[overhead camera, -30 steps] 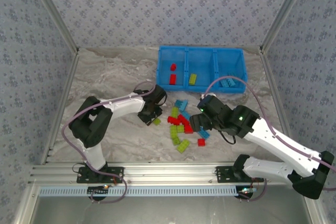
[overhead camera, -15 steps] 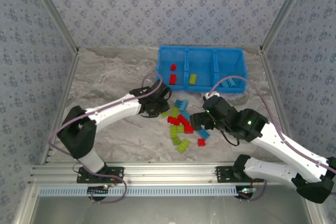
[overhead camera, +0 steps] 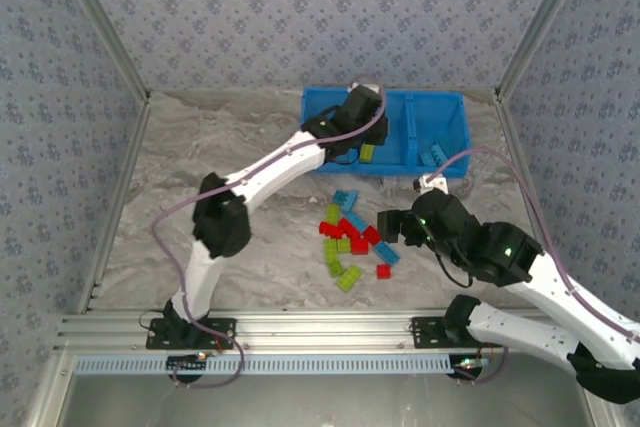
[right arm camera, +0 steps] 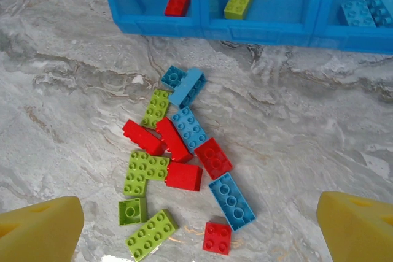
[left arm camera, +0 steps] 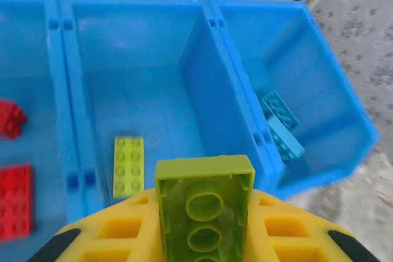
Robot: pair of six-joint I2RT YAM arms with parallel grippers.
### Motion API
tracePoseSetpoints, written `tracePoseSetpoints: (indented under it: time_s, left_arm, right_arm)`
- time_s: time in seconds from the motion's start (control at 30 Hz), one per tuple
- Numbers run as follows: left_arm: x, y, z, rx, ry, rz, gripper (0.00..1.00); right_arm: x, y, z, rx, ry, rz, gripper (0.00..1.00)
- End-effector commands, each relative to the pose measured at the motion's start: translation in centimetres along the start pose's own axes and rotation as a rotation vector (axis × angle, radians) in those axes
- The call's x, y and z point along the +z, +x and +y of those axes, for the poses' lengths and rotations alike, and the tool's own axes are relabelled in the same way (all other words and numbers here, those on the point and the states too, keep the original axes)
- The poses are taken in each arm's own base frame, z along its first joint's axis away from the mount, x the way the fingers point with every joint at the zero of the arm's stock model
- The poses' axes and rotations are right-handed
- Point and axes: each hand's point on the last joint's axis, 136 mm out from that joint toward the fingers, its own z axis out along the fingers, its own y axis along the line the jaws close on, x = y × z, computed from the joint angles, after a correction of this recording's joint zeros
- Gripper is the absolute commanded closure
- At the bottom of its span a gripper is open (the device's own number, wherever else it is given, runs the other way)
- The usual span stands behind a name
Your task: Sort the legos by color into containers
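Observation:
My left gripper (overhead camera: 358, 112) hovers over the middle compartment of the blue bin (overhead camera: 385, 94), shut on a lime green lego (left arm camera: 206, 179) held underside up between the yellow fingers (left arm camera: 116, 231). Below it one lime lego (left arm camera: 128, 165) lies in that compartment. Red legos (left arm camera: 13, 194) lie in the left compartment and light blue ones (left arm camera: 281, 124) in the right. A pile of several red, lime and light blue legos (overhead camera: 350, 242) lies on the table in front of the bin. My right gripper (right arm camera: 199, 231) hangs open above the pile's near right side, touching nothing.
The marbled tabletop (overhead camera: 220, 147) stretches bare to the left of the bin and pile. Patterned walls (overhead camera: 90, 117) close in the sides and back. A metal rail (overhead camera: 320, 332) runs along the near edge. The right arm's cable (overhead camera: 470, 155) loops over the bin's front right corner.
The left arm swung from the pile's left edge up to the bin, carrying a lime lego. The right gripper drew back slightly to the right of the pile.

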Motion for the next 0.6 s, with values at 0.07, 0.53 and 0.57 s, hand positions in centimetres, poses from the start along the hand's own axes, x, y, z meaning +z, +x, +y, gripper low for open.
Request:
tracePoseSetpoints:
  time_s: [0.07,0.53,0.57]
  left_arm:
    - [3.3,-0.9,0.5,0.109,-0.069,0.005,0.70]
    - [-5.9,-5.0,-3.7,0.107,0.066,-0.001,0.48]
    - [-7.4,-4.7,-4.3,0.138,0.078,0.012,0.48]
  right_arm:
    - [-0.9,0.9,-1.9,0.051,0.045,-0.008,0.00]
    - [-0.3,3.0,-3.8,0.040,0.111,0.034,0.00]
    - [0.2,3.4,-3.9,0.022,0.124,0.047,0.00]
